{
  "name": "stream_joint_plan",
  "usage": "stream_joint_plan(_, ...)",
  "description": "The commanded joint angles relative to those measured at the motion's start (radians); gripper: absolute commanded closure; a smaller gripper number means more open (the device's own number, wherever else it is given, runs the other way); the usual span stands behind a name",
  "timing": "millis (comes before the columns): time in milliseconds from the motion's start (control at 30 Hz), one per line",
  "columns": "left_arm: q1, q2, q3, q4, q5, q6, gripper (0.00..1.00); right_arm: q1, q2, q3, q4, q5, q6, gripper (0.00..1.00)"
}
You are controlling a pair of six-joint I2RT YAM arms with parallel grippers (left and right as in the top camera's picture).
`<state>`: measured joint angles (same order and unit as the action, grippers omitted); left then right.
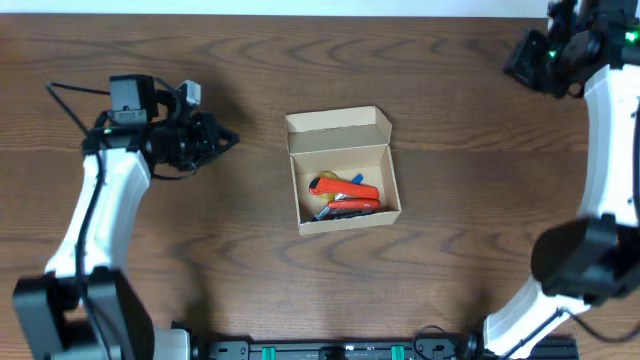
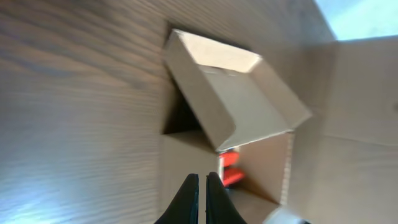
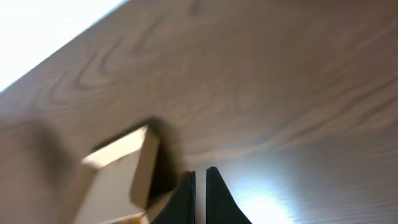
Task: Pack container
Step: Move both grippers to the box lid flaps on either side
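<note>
The tan cardboard container (image 1: 343,170) stands open at the table's middle, its lid flap (image 1: 338,128) raised at the far side. Inside lie red-orange utility knives and a bit of blue and yellow. My left gripper (image 1: 228,139) is shut and empty, well left of the box; in the left wrist view (image 2: 203,180) its tips point at the container (image 2: 236,106), with red knife handles showing. My right gripper (image 3: 199,177) is shut and empty; its arm (image 1: 560,45) is at the far right corner, and the container (image 3: 121,177) shows blurred.
The brown wooden table (image 1: 480,200) spreads all round the box. The right arm's white link (image 1: 610,140) runs down the right edge. A cable (image 1: 75,95) loops behind the left arm.
</note>
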<state>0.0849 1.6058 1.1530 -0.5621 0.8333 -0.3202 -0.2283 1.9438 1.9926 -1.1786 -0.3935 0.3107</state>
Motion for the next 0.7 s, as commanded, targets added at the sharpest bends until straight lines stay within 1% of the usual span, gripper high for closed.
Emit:
stream_joint_plan(0, 0.018, 0.082, 0.002, 0.034, 0.231, -0.055, 0.94, -0.043, 0.089, -0.011, -0.029, -0.323, 0.047, 0.99)
stream_joint_plan(100, 0.045, 0.145, 0.002, 0.062, 0.329, -0.038, 0.94, -0.055, 0.162, -0.011, -0.048, -0.404, 0.013, 0.99)
stream_joint_plan(200, 0.084, 0.208, 0.002, 0.095, 0.483, 0.037, 0.94, -0.053, 0.23, -0.011, -0.069, -0.538, -0.047, 0.99)
stream_joint_plan(267, 0.109, 0.25, 0.001, 0.091, 0.55, 0.08, 0.94, -0.052, 0.281, -0.011, -0.091, -0.631, -0.085, 0.99)
stream_joint_plan(333, 0.122, 0.286, 0.0, 0.082, 0.592, 0.114, 0.95, -0.049, 0.32, -0.011, -0.103, -0.66, -0.113, 0.99)
stream_joint_plan(467, 0.125, 0.35, -0.004, -0.006, 0.607, 0.245, 0.94, -0.036, 0.401, -0.011, -0.175, -0.662, -0.213, 0.99)
stream_joint_plan(667, 0.118, 0.406, -0.026, -0.175, 0.59, 0.517, 0.94, 0.006, 0.485, -0.02, -0.255, -0.662, -0.399, 0.98)
